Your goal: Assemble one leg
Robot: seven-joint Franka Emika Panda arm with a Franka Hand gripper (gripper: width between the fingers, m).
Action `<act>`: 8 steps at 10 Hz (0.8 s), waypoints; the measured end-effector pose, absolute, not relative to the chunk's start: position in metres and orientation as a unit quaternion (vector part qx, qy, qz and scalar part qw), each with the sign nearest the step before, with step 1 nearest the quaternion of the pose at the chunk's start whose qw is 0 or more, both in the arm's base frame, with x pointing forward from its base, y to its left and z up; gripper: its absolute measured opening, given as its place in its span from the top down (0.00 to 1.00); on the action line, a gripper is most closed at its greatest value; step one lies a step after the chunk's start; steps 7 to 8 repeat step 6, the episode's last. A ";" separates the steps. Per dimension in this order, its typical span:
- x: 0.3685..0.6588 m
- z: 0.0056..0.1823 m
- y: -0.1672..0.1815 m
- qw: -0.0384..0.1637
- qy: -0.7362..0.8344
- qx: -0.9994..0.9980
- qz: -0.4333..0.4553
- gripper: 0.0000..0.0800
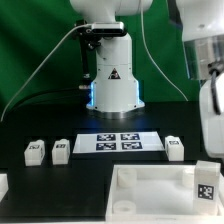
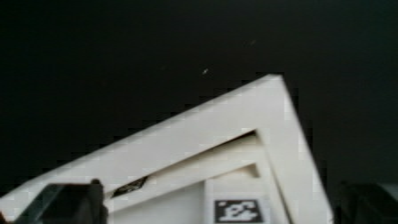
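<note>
Three small white legs with black-and-white tags stand in mid-frame of the exterior view: two at left (image 1: 35,151) (image 1: 61,150), one at right (image 1: 175,147), flanking the marker board (image 1: 117,142). Whether the gripper's fingers (image 2: 71,203) are open or closed cannot be told.

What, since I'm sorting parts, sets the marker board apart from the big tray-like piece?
The marker board is thin and flat; the tray-like piece has raised walls. The marker board carries several tags; the tray-like piece is mostly plain. The marker board is smaller and farther back than the tray-like piece. Both are white.
</note>
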State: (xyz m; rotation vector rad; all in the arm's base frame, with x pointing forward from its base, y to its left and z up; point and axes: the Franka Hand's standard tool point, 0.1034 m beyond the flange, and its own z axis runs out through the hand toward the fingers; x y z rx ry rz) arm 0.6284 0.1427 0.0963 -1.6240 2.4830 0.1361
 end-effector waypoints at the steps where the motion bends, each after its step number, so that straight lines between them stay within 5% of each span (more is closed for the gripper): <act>1: 0.627 0.095 0.142 0.084 0.833 -0.545 0.046 0.19; 8: 0.627 0.094 0.142 0.083 0.833 -0.545 0.046 0.19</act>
